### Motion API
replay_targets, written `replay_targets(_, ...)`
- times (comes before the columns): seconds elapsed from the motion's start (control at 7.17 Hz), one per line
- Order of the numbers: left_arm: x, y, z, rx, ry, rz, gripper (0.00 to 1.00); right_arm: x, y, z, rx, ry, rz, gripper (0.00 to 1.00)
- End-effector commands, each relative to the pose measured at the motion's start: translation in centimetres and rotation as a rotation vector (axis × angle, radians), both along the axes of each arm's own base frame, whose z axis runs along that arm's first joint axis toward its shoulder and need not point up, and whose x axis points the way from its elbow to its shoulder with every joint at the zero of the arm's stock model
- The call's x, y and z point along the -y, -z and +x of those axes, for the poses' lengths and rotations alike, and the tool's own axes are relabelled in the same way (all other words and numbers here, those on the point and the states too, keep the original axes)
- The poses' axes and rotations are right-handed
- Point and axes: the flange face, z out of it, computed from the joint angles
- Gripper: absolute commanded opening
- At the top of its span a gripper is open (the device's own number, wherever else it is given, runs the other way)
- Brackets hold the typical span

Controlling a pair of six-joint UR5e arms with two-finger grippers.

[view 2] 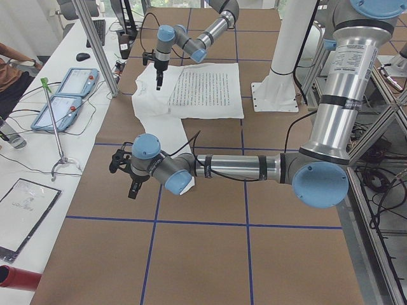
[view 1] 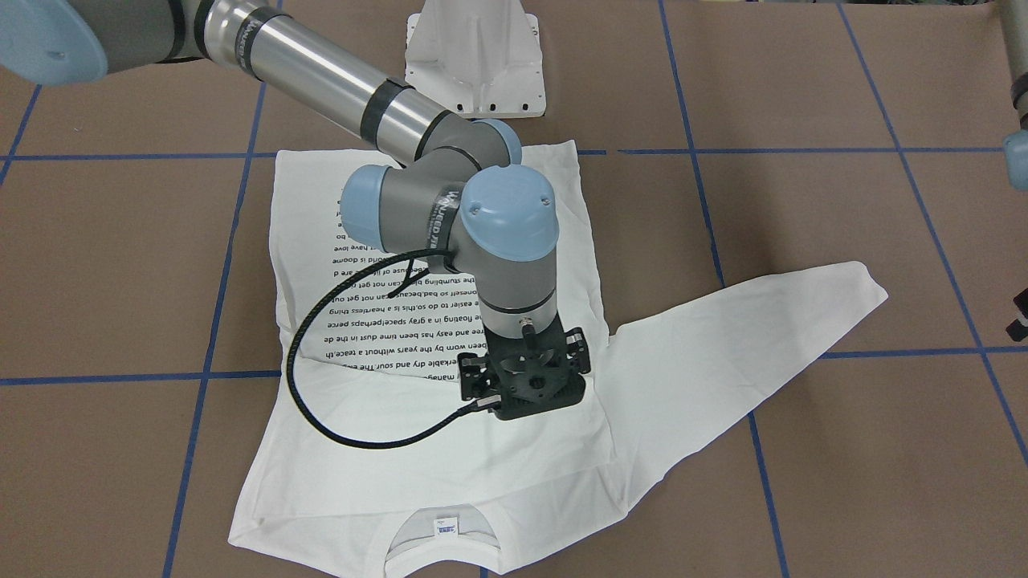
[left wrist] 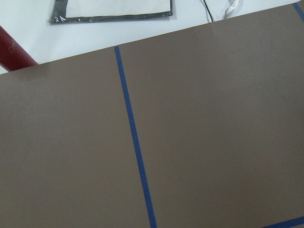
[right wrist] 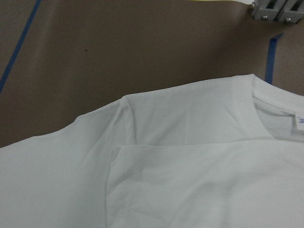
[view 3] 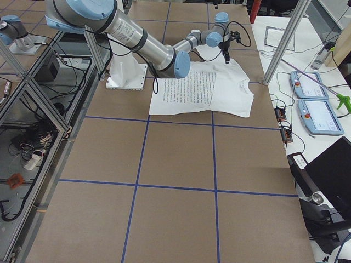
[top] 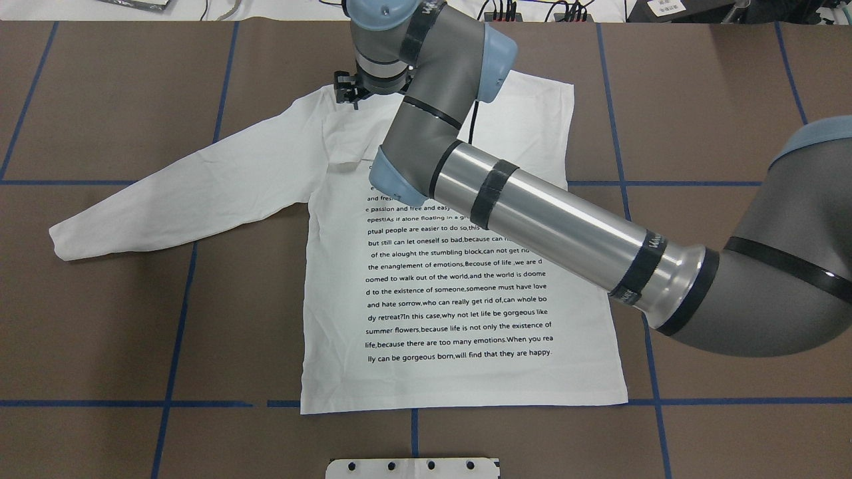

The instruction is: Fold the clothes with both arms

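Shirt (top: 466,382): flat on the table (top: 100,332), printed text (top: 459,293) up. Hem sits just in front of the pedestal (view 1: 474,56); collar (view 1: 446,554) at the end farthest from the pedestal, label (view 1: 444,527) showing inside it. One sleeve (top: 180,186) lies stretched out, well away from the pedestal toward the robot's left. No sleeve sticks out on the other side; a folded layer edge crosses the chest below the collar, probably that sleeve turned in.

Right gripper (view 1: 530,393): reaches from the pedestal side across the shirt, above the chest just inside the shoulder of the stretched sleeve. Cannot tell whether fingers are apart or together, but they do not touch cloth.

Left gripper (view 2: 131,184): well apart from the shirt, farther from the pedestal than the sleeve tip. Its wrist view shows mostly bare table and blue tape. Finger state: cannot tell.

Judgement: the stretched sleeve is the next fold.

Risks:
- Pinching at the shoulder may catch both the top layer and the folded layer beneath, pulling the earlier fold open.
- With the left gripper this far off, a one-handed lift would drag the sleeve and skew the whole shirt away from square with the pedestal.
- The cable (view 1: 321,401) loops low over the print and could brush or snag cloth on a sideways sweep.
- Bringing the left arm in toward the shoulder risks crowding the right wrist.
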Motion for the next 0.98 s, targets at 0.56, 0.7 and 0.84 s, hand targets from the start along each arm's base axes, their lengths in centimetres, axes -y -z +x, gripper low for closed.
replay_targets(0.56, -9.4, -2.8, 12.3, -0.053, 0.058, -0.183, 0.99, 3.8, -17.5, 24.1, -0.058, 0.143, -0.191, 1.0)
replay_targets(0.7, -10.2, -3.3, 13.1, -0.035, 0.069, -0.193, 0.99, 3.3, -19.7, 26.5, -0.056, 0.158, -0.181, 1.0)
replay_targets(0.84, -11.2, -4.1, 12.8, -0.025, 0.07, -0.204, 0.98, 2.7, -20.3, 27.3, -0.054, 0.154, -0.178, 1.0)
